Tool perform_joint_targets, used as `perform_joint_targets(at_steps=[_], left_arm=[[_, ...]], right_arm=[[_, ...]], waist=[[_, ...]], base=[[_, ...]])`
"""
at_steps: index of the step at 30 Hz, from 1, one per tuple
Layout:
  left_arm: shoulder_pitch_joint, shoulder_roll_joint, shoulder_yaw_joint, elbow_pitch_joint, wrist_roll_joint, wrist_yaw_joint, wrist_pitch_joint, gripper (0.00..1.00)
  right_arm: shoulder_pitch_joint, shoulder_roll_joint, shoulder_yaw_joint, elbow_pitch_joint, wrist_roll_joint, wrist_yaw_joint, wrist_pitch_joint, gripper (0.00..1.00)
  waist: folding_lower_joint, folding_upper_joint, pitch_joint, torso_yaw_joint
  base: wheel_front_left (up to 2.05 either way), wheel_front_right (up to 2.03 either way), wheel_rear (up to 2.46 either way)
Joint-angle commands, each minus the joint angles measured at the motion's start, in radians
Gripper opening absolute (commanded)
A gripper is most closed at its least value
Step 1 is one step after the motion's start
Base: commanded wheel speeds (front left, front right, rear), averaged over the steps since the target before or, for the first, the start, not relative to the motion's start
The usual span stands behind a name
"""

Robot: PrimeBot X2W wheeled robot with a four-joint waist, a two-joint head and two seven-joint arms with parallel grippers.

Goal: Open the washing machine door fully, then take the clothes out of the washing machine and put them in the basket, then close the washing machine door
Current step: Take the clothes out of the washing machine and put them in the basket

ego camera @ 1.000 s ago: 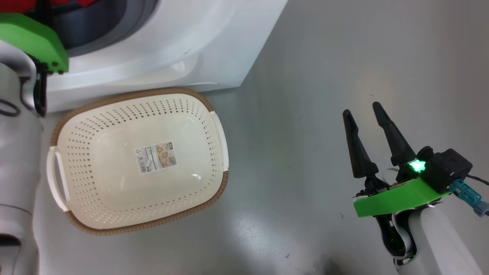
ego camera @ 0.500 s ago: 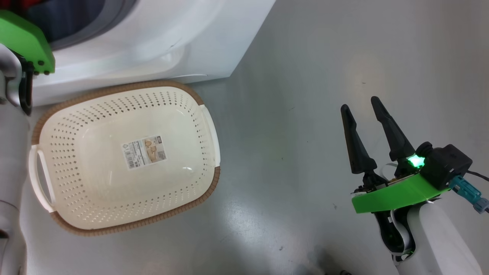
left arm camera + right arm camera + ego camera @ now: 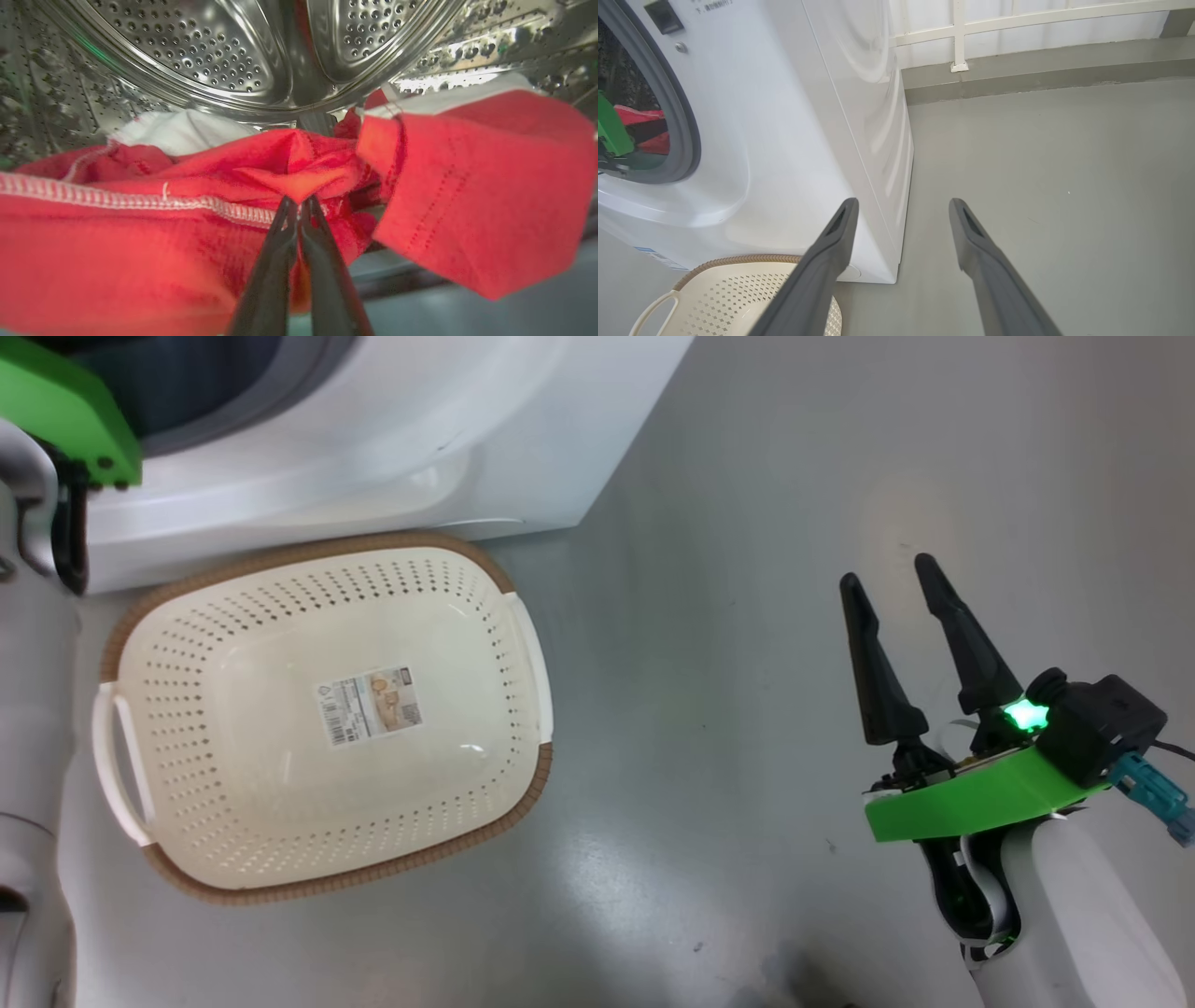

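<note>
Inside the steel drum (image 3: 196,46) of the washing machine (image 3: 392,439), my left gripper (image 3: 300,200) is shut on a fold of the red clothes (image 3: 140,242). Some white fabric (image 3: 182,130) lies behind the red pile. In the head view my left arm's green mount (image 3: 65,415) sits at the drum opening. The cream basket (image 3: 537,784) stands empty on the floor in front of the machine. My right gripper (image 3: 887,573) hangs open over bare floor to the right of the basket, nothing between its fingers. The washing machine door is out of view.
The grey floor (image 3: 728,616) stretches to the right of the machine. In the right wrist view the machine's white side (image 3: 859,116) is close on the left, the basket's rim (image 3: 738,259) shows below, and a white railing (image 3: 957,32) with a low kerb runs along the back.
My left gripper has closed on the red fabric. The head camera has shifted a little; the basket and my right gripper keep their places.
</note>
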Motion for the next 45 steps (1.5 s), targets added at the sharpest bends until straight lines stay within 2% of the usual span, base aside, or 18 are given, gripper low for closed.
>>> perform_joint_targets(at_steps=[1, 8, 12, 17, 18, 23, 32, 45], left_arm=[[0.014, 0.039, 0.019, -0.04, -0.014, 0.002, -0.014, 0.0], [0.159, 0.027, 0.106, -0.32, -0.041, 0.02, -0.016, 0.0], [0.264, 0.007, 0.166, -0.477, -0.03, 0.013, -0.016, 0.0], [0.405, -0.042, 0.247, -0.67, 0.0, -0.013, -0.016, 0.0], [0.459, -0.063, 0.278, -0.743, 0.017, -0.028, -0.016, 0.0], [0.579, -0.115, 0.344, -0.928, 0.052, -0.067, -0.016, 0.0], [0.712, -0.164, 0.393, -1.22, 0.088, -0.086, -0.016, 0.0], [0.77, -0.179, 0.407, -1.536, 0.084, -0.087, -0.016, 0.0]], right_arm=[[0.009, 0.001, 0.013, -0.02, 0.016, 0.008, -0.006, 1.0], [0.013, 0.001, -0.004, -0.019, -0.001, 0.008, -0.006, 1.0], [0.018, 0.001, -0.004, -0.017, -0.009, 0.008, -0.006, 1.0], [0.026, 0.001, -0.005, -0.014, -0.016, 0.008, -0.006, 1.0], [0.029, 0.001, -0.004, -0.014, -0.017, 0.008, -0.006, 1.0], [0.035, 0.001, -0.002, -0.015, -0.017, 0.008, -0.006, 1.0], [0.042, 0.001, -0.003, -0.015, -0.018, 0.008, -0.006, 1.0], [0.045, 0.001, -0.003, -0.019, -0.018, 0.008, -0.006, 1.0]], waist=[[0.0, 0.0, -0.01, 0.013], [0.0, 0.0, -0.034, 0.051], [0.0, 0.0, -0.048, 0.067], [0.0, 0.0, -0.066, 0.08], [0.0, 0.0, -0.071, 0.084], [0.0, 0.0, -0.078, 0.087], [0.0, 0.0, -0.087, 0.091], [0.0, 0.0, -0.084, 0.098]], base=[[0.0, 0.0, 0.0], [0.0, 0.0, 0.0], [0.0, 0.0, 0.0], [0.0, 0.0, 0.0], [0.0, 0.0, 0.0], [0.0, 0.0, 0.0], [0.0, 0.0, 0.0], [0.0, 0.0, 0.0]])
